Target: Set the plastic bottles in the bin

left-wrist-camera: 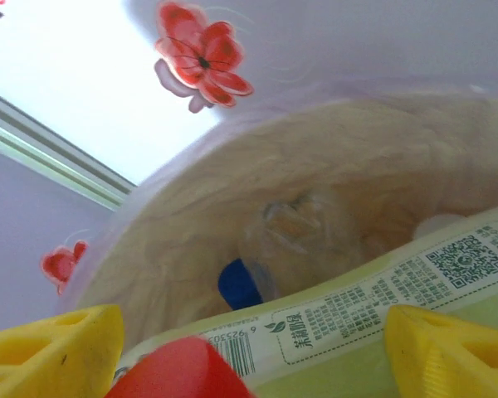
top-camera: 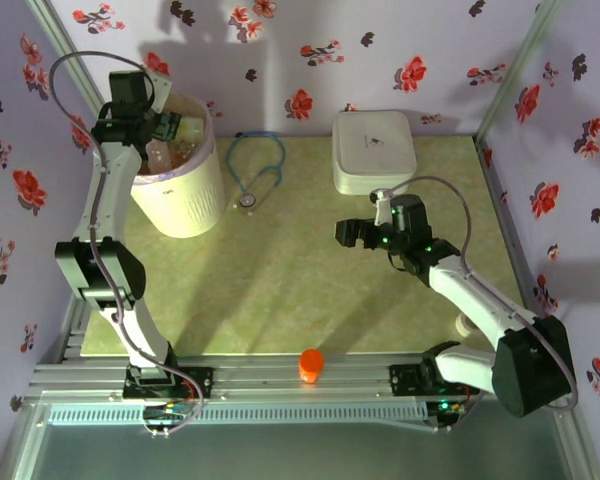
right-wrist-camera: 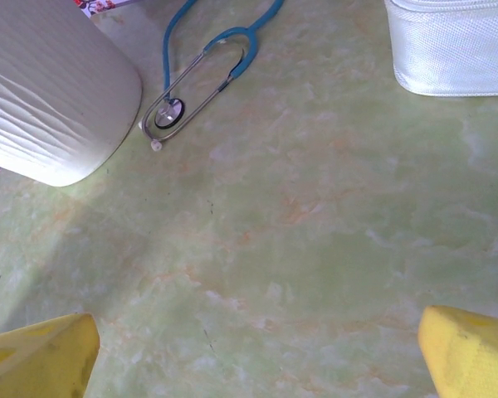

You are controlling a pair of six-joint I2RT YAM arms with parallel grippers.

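One orange knob (top-camera: 311,365) is seen on the metal rail (top-camera: 260,377) at the near edge. A bit farther in, the right claw (top-camera: 345,232) is held over the bare green table (top-camera: 280,290). Its yellow fingers (right-wrist-camera: 41,356) are spread wide, and nothing is held between them.

Farther back, a blue stethoscope (top-camera: 255,170) is laid on the table, just beside the bin (top-camera: 185,205). The bin is stood at the back left (it is tall and cream-white, and a pale lilac bag (top-camera: 145,178) is folded over its rim). A few plastic bottles (top-camera: 175,145) are seen inside it. A flat white box (top-camera: 373,150) is placed at the back, well apart from the bin.

The left claw (top-camera: 170,125) is held right over the bin's mouth. Its fingers (left-wrist-camera: 50,348) are spread apart. A bottle (left-wrist-camera: 340,319) with a yellow-green label and a red cap (left-wrist-camera: 178,369) is seen lying across between them, inside the bin. Whether it is touched by the fingers cannot be told. A blue cap (left-wrist-camera: 239,283) is seen deeper down in the bag.

Red flowers are printed on the wall (top-camera: 410,70) behind.
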